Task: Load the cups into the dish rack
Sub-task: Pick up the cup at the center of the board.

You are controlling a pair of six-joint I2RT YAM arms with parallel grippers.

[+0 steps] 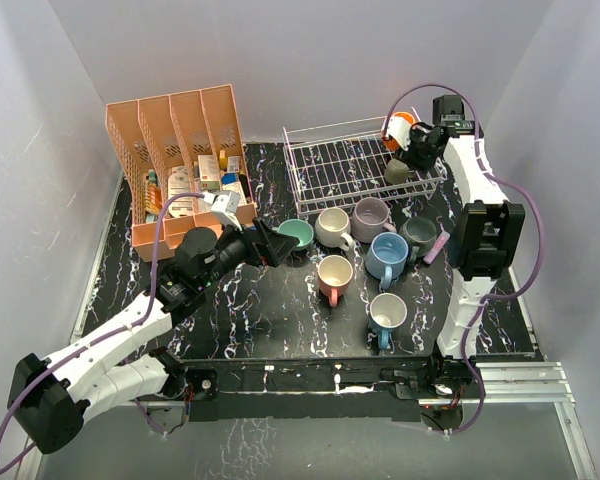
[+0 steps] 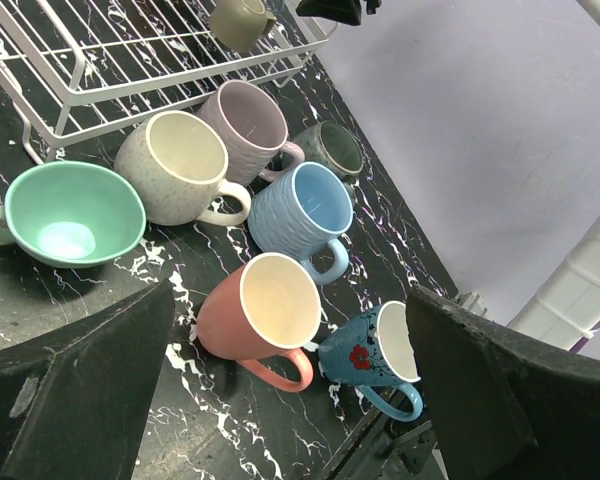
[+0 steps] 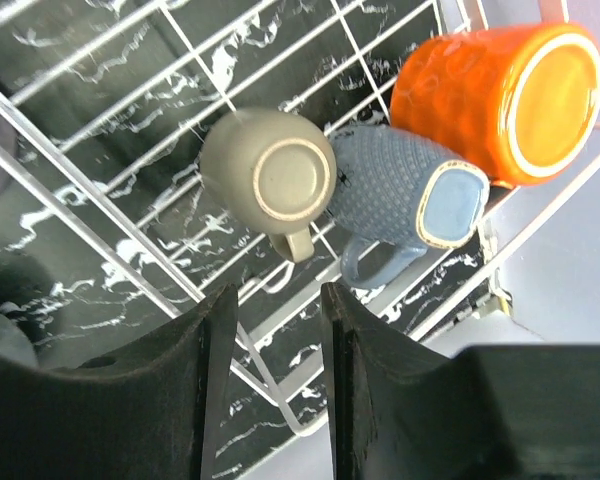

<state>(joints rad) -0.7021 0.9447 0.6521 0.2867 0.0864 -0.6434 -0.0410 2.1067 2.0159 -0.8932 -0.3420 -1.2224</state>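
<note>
The white wire dish rack (image 1: 325, 170) stands at the back. In the right wrist view it (image 3: 110, 190) holds an upside-down olive mug (image 3: 270, 175), a dotted blue mug (image 3: 405, 190) on its side and an orange mug (image 3: 500, 100). My right gripper (image 3: 278, 330) is open and empty just above the olive mug's handle, over the rack's right end (image 1: 417, 150). Several mugs stand on the table: teal (image 1: 296, 235), cream (image 1: 332, 226), lilac (image 1: 370, 213), dark grey (image 1: 418, 235), light blue (image 1: 388, 255), pink (image 1: 334, 275) and floral blue (image 1: 387, 313). My left gripper (image 1: 278, 243) is wide open and empty, just left of the teal mug (image 2: 75, 212).
A salmon-pink slotted organizer (image 1: 180, 165) full of small items stands at the back left. A small pink stick (image 1: 437, 247) lies right of the dark grey mug. Grey walls enclose the black marbled table (image 1: 260, 320).
</note>
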